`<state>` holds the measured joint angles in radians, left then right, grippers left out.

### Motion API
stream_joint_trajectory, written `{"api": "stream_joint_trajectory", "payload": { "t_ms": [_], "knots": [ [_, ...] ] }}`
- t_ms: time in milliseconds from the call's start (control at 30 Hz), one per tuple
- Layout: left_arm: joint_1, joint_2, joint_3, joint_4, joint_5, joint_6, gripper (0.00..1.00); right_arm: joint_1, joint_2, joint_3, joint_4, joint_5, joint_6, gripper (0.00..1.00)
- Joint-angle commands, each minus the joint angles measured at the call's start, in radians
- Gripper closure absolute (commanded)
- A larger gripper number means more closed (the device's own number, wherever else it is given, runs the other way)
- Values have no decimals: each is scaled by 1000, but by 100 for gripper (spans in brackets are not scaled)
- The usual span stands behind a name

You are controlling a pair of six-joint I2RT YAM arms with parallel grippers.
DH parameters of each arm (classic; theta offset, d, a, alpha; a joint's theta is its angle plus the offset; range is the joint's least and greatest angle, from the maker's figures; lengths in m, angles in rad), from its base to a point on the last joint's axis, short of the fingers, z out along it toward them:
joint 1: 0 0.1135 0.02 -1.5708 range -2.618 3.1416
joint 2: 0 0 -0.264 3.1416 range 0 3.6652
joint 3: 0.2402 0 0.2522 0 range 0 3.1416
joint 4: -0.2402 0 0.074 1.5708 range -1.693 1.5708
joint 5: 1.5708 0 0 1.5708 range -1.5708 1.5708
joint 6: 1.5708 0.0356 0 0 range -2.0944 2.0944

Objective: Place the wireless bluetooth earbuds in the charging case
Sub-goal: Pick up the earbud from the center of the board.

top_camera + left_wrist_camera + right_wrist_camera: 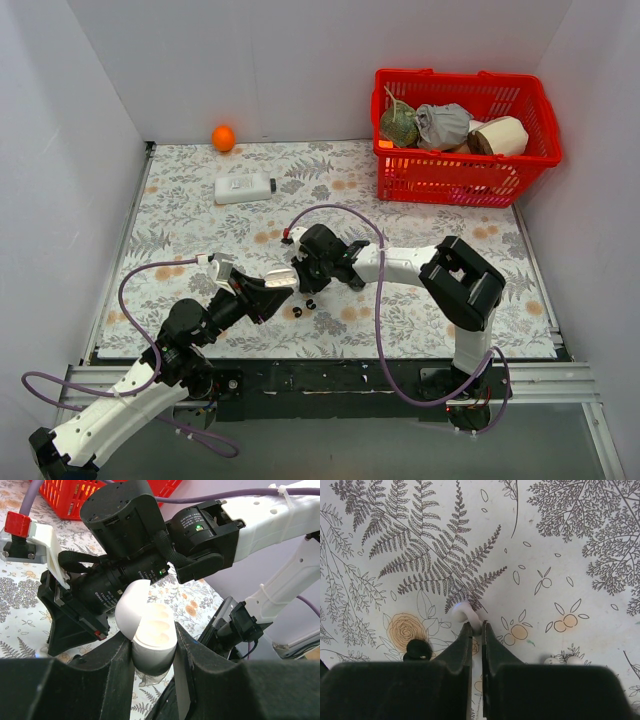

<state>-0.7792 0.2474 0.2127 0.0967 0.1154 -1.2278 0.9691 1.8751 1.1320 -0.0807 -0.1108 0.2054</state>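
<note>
One white charging case, its lid swung open, sits clamped between the fingers of the left gripper, raised off the floral table. Just right of it and nearer the arm bases, the two black wireless bluetooth earbuds lie close together on the table, outside the case. Further right, the right gripper is almost fully closed, pinching a small white piece I cannot identify.

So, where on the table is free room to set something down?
Free: cloth between bottle and basket; also between bottle and left arm. Crowded: centre front, where left gripper, right gripper, case and buds sit close.
</note>
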Motion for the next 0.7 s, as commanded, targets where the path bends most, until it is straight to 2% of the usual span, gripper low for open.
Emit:
{"api": "stream_joint_trajectory", "payload": {
  "t_ms": [0, 300, 533, 667],
  "knots": [
    [-3, -10, 33, -3, -8, 2, 100, 5, 12, 3, 9, -1, -6, 97],
    [-3, 0, 34, -3, -14, 4, 100, 5, -88, -73, 70, 58, 12, 99],
    [-3, 4, 39, 14, -28, 14, 100, 3, -330, -210, 179, 172, 28, 99],
    [-3, 30, 37, 43, -23, 17, 100, 3, -378, -238, 182, 195, 17, 99]
  ]
}}
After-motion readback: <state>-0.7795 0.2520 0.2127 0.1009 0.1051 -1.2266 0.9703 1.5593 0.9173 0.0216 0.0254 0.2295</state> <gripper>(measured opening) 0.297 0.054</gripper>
